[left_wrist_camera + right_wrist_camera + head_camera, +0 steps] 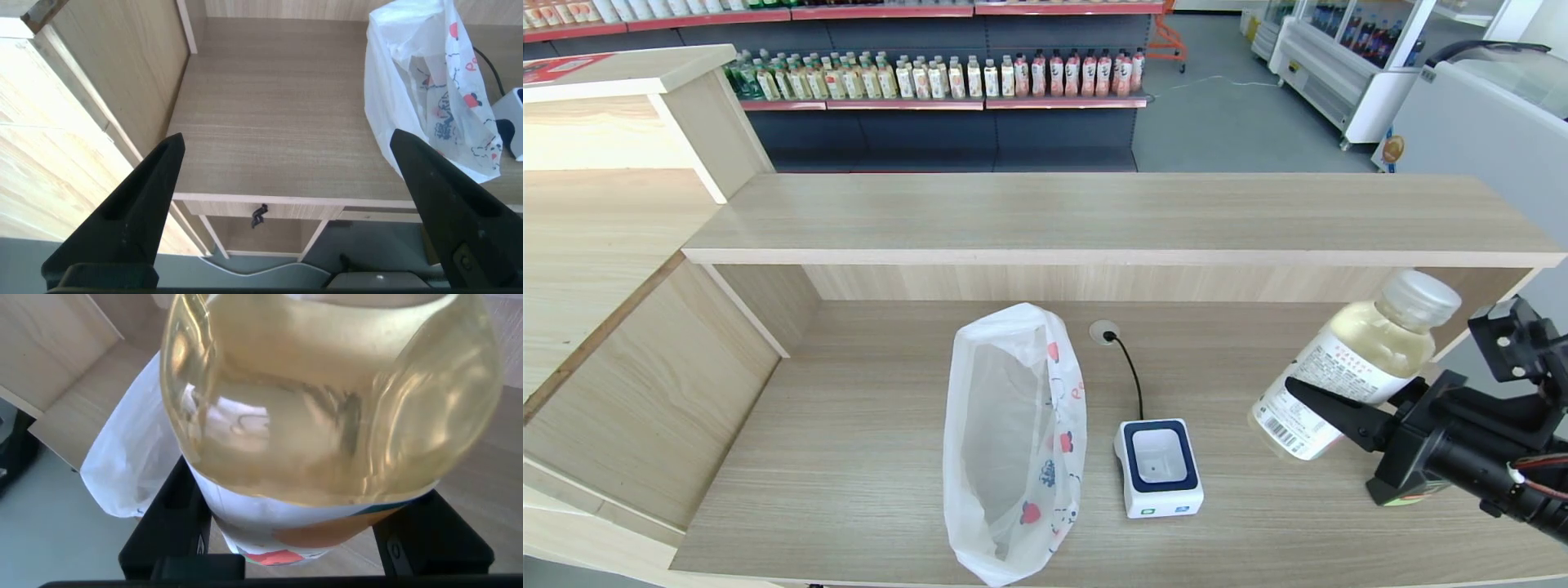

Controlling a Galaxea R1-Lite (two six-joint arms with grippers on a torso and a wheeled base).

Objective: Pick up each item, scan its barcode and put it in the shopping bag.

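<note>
A clear bottle (1347, 367) of pale yellow drink with a white label and white cap hangs tilted above the right side of the counter, its barcode facing my head camera. My right gripper (1347, 408) is shut on the bottle (327, 416). The white and blue scanner (1158, 467) sits on the counter left of the bottle, window facing up. A white shopping bag (1013, 441) with small red prints stands open left of the scanner. My left gripper (290, 204) is open with nothing between its fingers, above the counter's front edge, with the bag (433, 90) off to one side.
The wooden counter (849, 457) has a raised ledge (1111, 216) along the back and a side wall on the left. A black cable (1131, 367) runs from the scanner to a hole in the counter. Shelves of bottles stand behind.
</note>
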